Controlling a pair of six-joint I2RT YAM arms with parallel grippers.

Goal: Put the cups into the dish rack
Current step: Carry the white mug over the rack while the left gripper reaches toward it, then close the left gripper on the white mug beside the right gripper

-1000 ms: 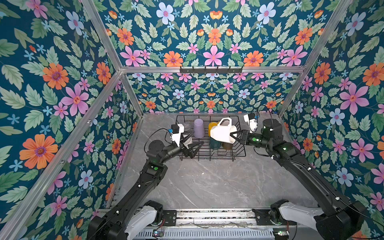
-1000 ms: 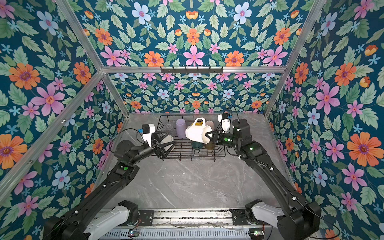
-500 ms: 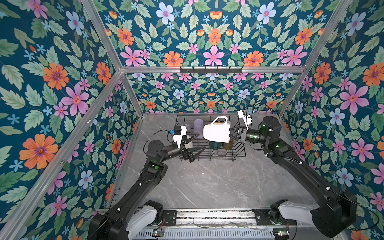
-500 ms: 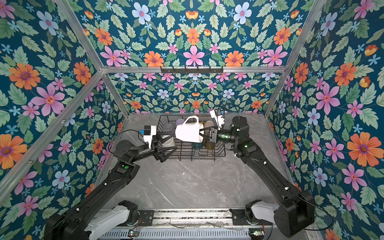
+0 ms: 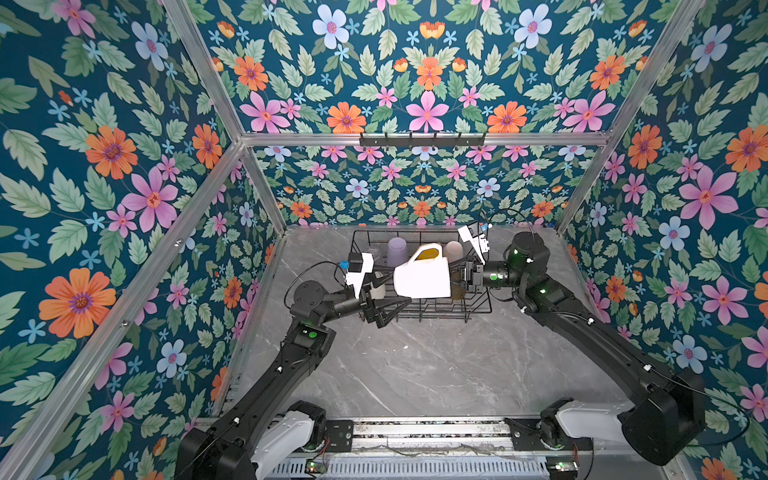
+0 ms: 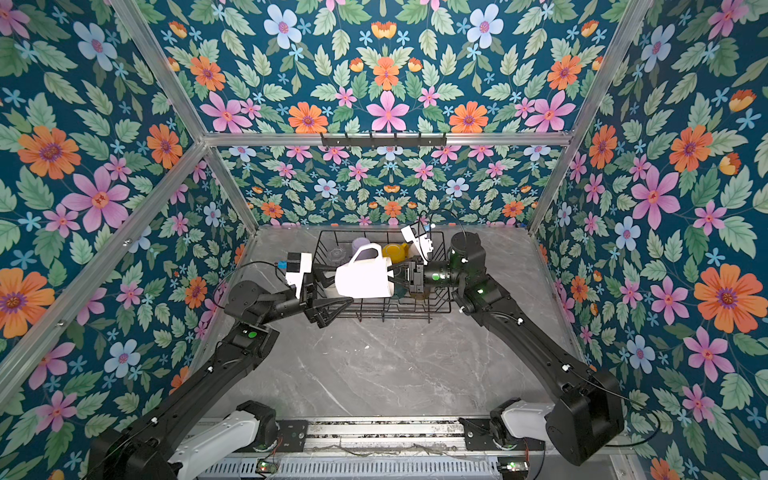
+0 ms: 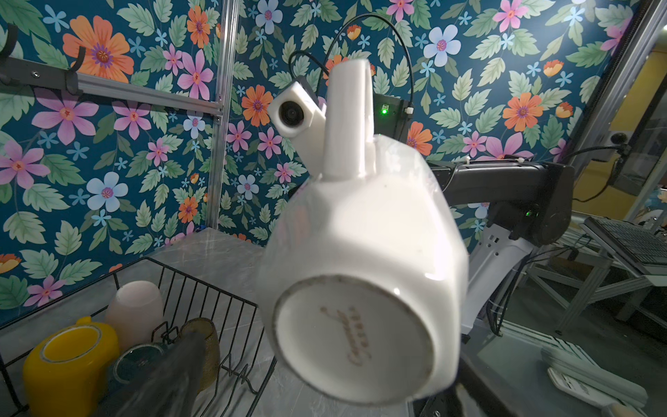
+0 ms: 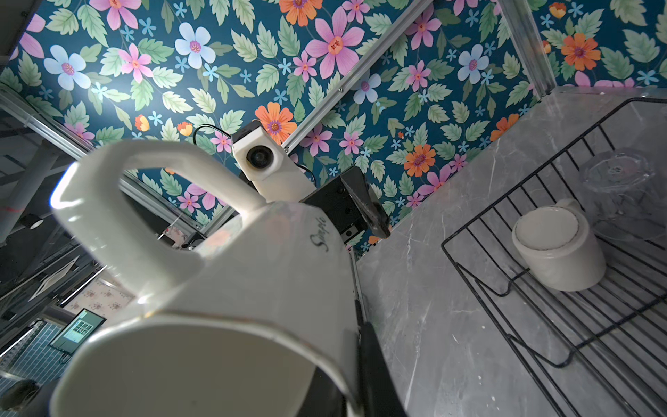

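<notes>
Holding the white mug (image 5: 422, 278) sideways over the dish rack (image 5: 440, 311), the right gripper (image 5: 457, 277) pinches its rim. The left gripper (image 5: 384, 305) (jaws spread) is empty

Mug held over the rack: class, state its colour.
The handled ceramic mug is white, clearest in a top view.

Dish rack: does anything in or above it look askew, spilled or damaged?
Only the white ceramic mug: it hangs sideways above the black wire dish rack, handle up, the right gripper pinching its rim. No spill or breakage shows.
</notes>
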